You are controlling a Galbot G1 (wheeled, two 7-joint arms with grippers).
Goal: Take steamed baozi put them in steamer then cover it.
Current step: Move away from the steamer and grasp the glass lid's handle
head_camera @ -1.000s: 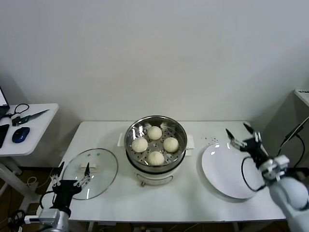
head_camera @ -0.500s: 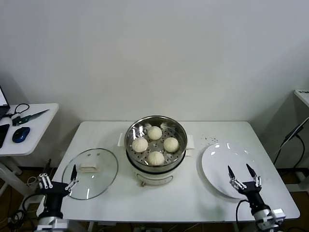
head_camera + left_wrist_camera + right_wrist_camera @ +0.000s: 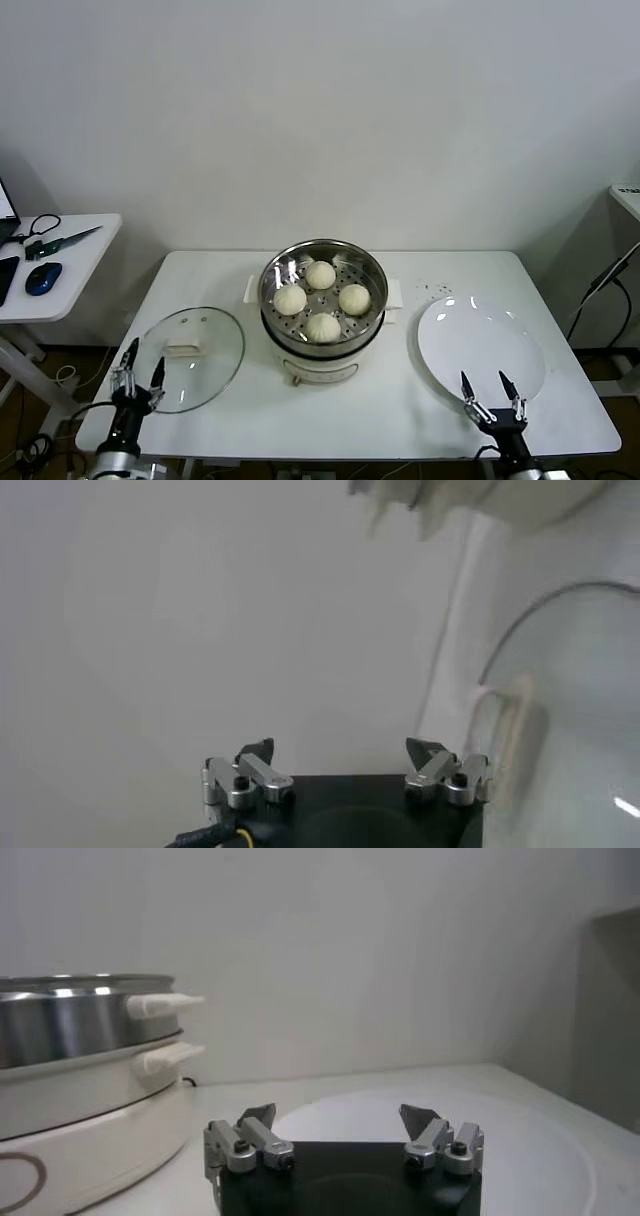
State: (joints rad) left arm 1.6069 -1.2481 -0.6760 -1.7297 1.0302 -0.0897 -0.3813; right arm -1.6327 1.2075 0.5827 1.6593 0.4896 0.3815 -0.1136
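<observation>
Four small round, pale cream-white steamed baozi (image 3: 321, 299): all lying on the perforated tray inside the round shiny steel steamer with cream-white base (image 3: 322, 345), mid-tabletop, uncovered. Round clear glass cover with metal rim and cream-white flat handle (image 3: 190, 356): flat on the white tabletop (image 3: 400, 410), left of the steamer, apart from it. Left hand (image 3: 139, 376): fingers spread, empty, low at the tabletop's front-left edge, just beside the cover's near rim. Right hand (image 3: 490, 392): fingers spread, empty, low at the front edge, by the near rim of the flat white plate (image 3: 480, 345), which lies right of the steamer. Bare tabletop runs along the front between both hands. Right wrist view: steamer side wall and side handles (image 3: 160, 1028) seen level, plate ahead. Left wrist view: cover handle (image 3: 505, 735) on top of the glass. Head view only: side table at far left with blue mouse (image 3: 42, 279) and scissors (image 3: 55, 240).
</observation>
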